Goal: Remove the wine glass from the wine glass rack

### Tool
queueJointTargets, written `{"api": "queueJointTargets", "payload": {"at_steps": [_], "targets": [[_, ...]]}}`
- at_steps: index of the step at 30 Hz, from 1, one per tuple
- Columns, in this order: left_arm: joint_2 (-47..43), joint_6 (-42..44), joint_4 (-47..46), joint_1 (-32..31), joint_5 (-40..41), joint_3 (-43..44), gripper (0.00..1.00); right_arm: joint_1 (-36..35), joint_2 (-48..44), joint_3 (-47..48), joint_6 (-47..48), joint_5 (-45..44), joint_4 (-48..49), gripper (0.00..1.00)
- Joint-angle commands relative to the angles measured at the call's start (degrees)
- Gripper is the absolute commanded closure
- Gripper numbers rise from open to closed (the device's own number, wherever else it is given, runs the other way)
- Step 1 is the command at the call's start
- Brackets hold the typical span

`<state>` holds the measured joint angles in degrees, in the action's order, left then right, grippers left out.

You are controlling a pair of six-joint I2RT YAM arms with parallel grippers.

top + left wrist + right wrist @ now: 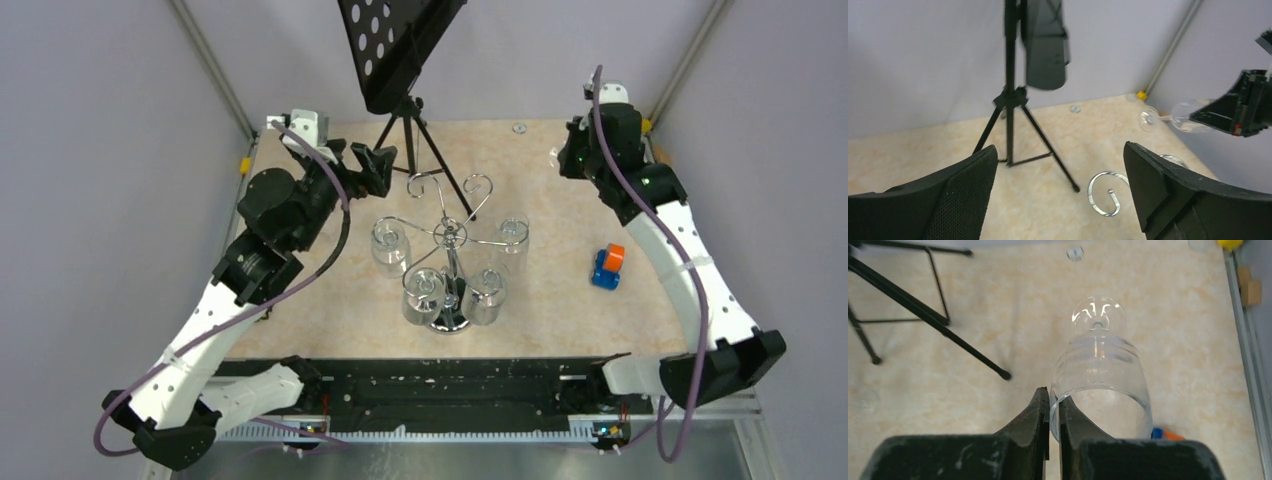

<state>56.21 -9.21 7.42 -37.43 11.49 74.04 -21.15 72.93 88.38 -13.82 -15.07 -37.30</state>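
Observation:
A clear wine glass (1098, 365) lies sideways in the air with its foot pointing away. My right gripper (1054, 395) is shut on its rim, one finger inside the bowl and one outside. This happens at the table's back right corner (570, 155), apart from the wine glass rack (452, 240). The chrome rack stands mid-table with several glasses (423, 292) hanging bowl-down from its arms. My left gripper (375, 165) hovers open at the back left, nothing between its fingers (968, 195). In the left wrist view an empty scroll arm (1105, 192) curls below, and the held glass (1173, 119) shows at the right.
A black tripod music stand (400, 50) stands at the back centre, its legs (1010, 100) just beyond my left gripper. A blue and orange toy (607, 267) lies on the right of the table. A small metal ring (518, 128) sits near the back edge.

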Motion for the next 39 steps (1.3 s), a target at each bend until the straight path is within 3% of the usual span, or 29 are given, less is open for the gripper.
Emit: {"api": "queueJointTargets", "payload": {"at_steps": [1,6,10,26,33,39], "targets": [[0.0,-5.0,10.4,4.2,5.8,-0.4,0.01,6.9,2.9,-2.7,2.1,9.6,-5.9,1.0],[-0.4,-14.3,15.8,16.7,-5.7,-0.7,0.01,10.7,7.5,-6.0,3.0,13.2,-8.1,1.0],[0.1,-16.6,18.3,21.1,-8.6,-1.0,0.01,11.0,10.3,-6.7,3.8,14.8,-9.1,1.0],[8.2,-20.3,29.8,24.6,-10.1,4.0,0.01,11.0,18.2,-3.2,4.6,13.5,-13.6,0.99],[9.2,-19.0,32.0,24.9,-10.3,5.9,0.01,11.1,18.1,-2.2,4.8,13.4,-13.3,0.76],[7.3,-16.0,29.9,25.0,-13.0,4.3,0.01,11.1,17.0,-0.4,4.1,11.7,-13.1,0.71]]}}
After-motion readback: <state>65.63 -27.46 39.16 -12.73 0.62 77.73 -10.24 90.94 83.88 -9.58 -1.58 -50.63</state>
